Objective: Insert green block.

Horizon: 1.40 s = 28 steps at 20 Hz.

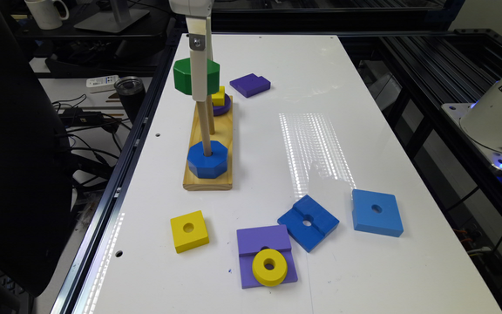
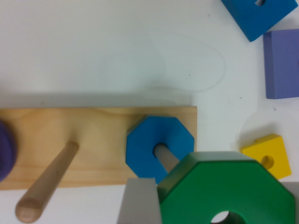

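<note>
Your gripper point(image 1: 200, 93) clamps the green block point(image 1: 185, 76), lifted above the blue octagon point(image 1: 207, 159)'s peg point(image 1: 204, 126); threading and lowering remain.

The gripper point(image 1: 200, 93) hangs from a white, rounded housing at the top edge of the exterior view. Below it runs a long, flat finger point(image 1: 199, 69) — off-white, straight-sided, squared at its lower end. Near its upper end sits a grey metal plate carrying a silver hex-socket screw point(image 1: 197, 42). At about 3 o'clock in the same view stands the arm's base point(image 1: 501, 117) — glossy white, with a yellow-and-black warning triangle and a blue glowing light along its lower rim.
</note>
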{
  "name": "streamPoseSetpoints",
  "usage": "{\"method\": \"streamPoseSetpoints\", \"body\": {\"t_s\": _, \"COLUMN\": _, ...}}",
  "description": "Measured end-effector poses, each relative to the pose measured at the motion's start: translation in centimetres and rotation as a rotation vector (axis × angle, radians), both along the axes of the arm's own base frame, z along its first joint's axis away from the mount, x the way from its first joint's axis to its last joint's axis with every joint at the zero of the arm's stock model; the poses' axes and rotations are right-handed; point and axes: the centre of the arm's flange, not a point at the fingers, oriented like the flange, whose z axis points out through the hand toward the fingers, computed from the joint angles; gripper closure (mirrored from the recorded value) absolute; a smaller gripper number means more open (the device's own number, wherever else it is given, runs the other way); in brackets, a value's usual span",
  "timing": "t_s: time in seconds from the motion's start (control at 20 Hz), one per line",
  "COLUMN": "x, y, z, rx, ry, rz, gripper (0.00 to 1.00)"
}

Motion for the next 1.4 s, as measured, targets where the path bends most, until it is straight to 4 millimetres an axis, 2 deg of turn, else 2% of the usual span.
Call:
{"method": "streamPoseSetpoints", "body": {"t_s": 0.7, "x": 0.84, "y": -0.63, "z": -0.60, "rx": 0.001, "ry": -0.011, "rz": -0.005, "gripper": 1.00}}
{"method": "streamPoseSetpoints", "body": {"t_s": 1.4, "x": 0.73, "y": 0.21, "z": -0.49, "rx": 0.003, "ry": -0.011, "rz": 0.005, "gripper": 1.00}}
